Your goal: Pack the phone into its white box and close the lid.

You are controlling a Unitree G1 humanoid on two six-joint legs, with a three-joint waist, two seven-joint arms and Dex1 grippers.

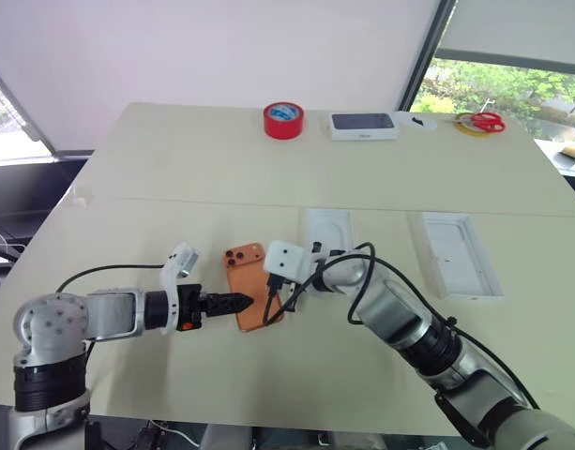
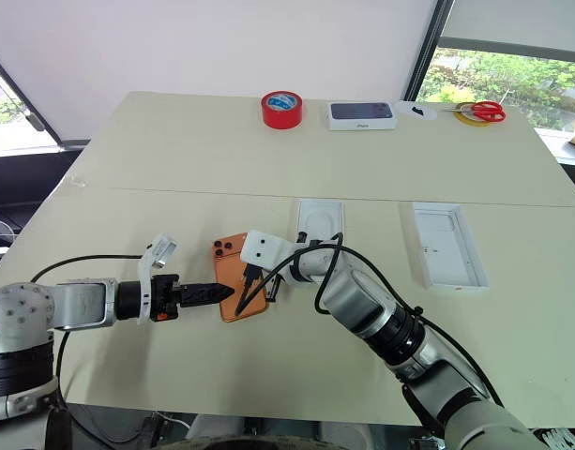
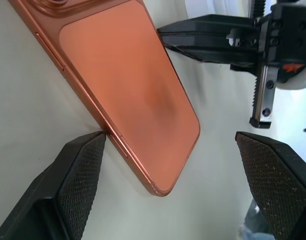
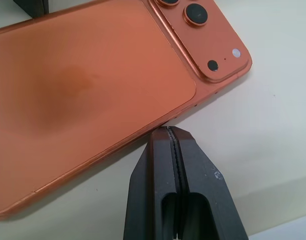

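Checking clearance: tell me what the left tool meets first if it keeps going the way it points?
Most likely the phone: its long edge sits between the left tool's open fingers, one finger already beside that edge.

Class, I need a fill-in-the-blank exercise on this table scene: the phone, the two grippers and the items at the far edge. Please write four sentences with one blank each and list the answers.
1. The orange phone lies on the table with its ____ side facing up.
2. The left gripper has its fingers ____.
3. The right gripper, at the phone's long edge, has its fingers ____.
4. The roll of tape at the table's far edge is ____ in colour.

Answers: back; open; shut; red
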